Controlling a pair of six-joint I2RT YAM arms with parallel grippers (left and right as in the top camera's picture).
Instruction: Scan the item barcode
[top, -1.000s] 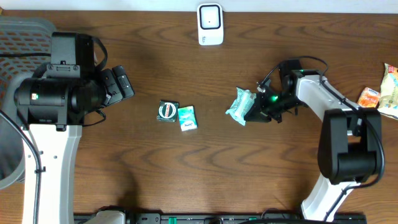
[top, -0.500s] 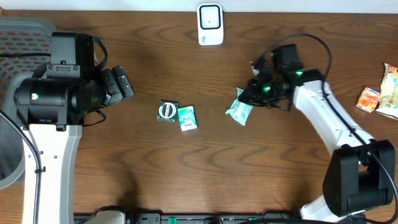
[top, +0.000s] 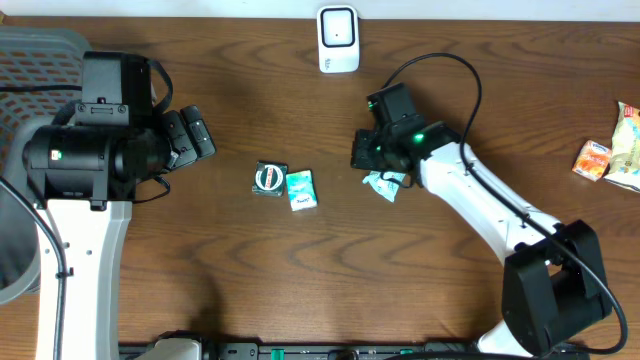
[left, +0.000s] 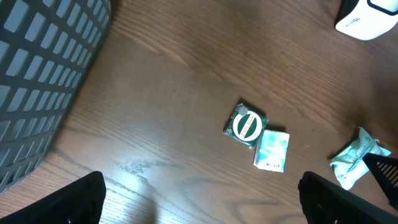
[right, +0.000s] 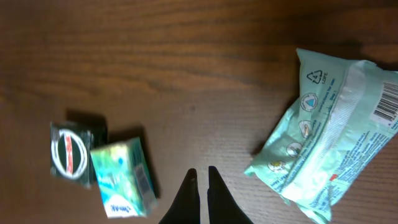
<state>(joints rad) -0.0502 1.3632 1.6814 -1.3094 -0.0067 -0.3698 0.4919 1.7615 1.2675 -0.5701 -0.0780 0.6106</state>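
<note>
overhead, the grey basket (top: 30, 60) sits at the far left, and the left gripper (top: 203, 135) hangs beside it with jaws spread wide and nothing between them. near mid-table lie a dark round-logo packet (top: 269, 178) and a small teal box (top: 301, 189), touching each other. the white scanner (top: 338, 38) stands at the far edge, well apart from them. right of the box, the right gripper (right: 200, 186) hovers with its fingers pressed together and empty. the pale green pouch (right: 333, 158), likely the item to scan, lies flat on the wood just beside those fingers, not in them. snack packets (top: 605, 158) wait at the right edge. to do this step well, i judge the right jaws must part, then straddle a narrow edge of the pouch and pinch the crinkly film firmly. its striped code seems to sit at one end, so grip away from that end and turn it toward the scanner. a soft pouch may sag or slip.
</note>
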